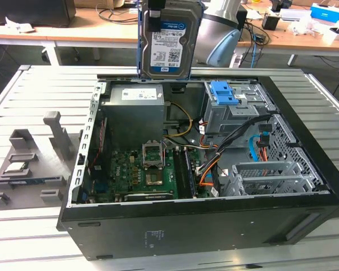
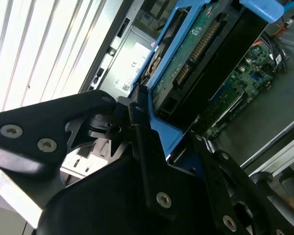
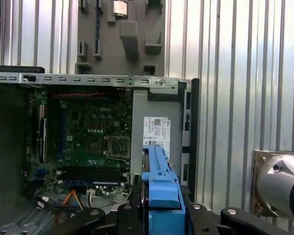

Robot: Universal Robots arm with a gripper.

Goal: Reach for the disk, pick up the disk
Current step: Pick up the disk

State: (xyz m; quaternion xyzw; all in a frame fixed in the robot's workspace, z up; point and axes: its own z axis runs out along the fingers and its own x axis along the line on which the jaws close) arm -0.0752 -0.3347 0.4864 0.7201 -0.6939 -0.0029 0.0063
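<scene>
The disk (image 1: 169, 42) hangs in the air above the far edge of the open computer case (image 1: 214, 226), standing on edge with its white-and-blue label facing the exterior camera and its blue side rails running down both long sides; it touches neither the case nor the tabletop (image 1: 34, 90); the end effector (image 2: 169, 147) is clamped on it, and in the second wrist view the dark fingers (image 2: 142, 142) press against the blue rail on either side of the drive, whose green circuit board and connector face that camera; in the first wrist view the blue rail (image 3: 161, 186) sits between the black finger links, directly over the case's power supply (image 3: 154, 132); below, the case lies on its side on the slatted metal tabletop with its panel off, the green motherboard (image 1: 138, 172) exposed at the exterior view's left and the drive cages (image 1: 271, 169) at its right, where a blue plastic bracket (image 1: 223, 93) sits in the upper bay; beside the case, toward the exterior view's left, a grey holder tray (image 1: 28, 158) rests on the tabletop with a small square silver chip (image 1: 16, 167) lying in one of its recesses, well apart from the disk.
</scene>
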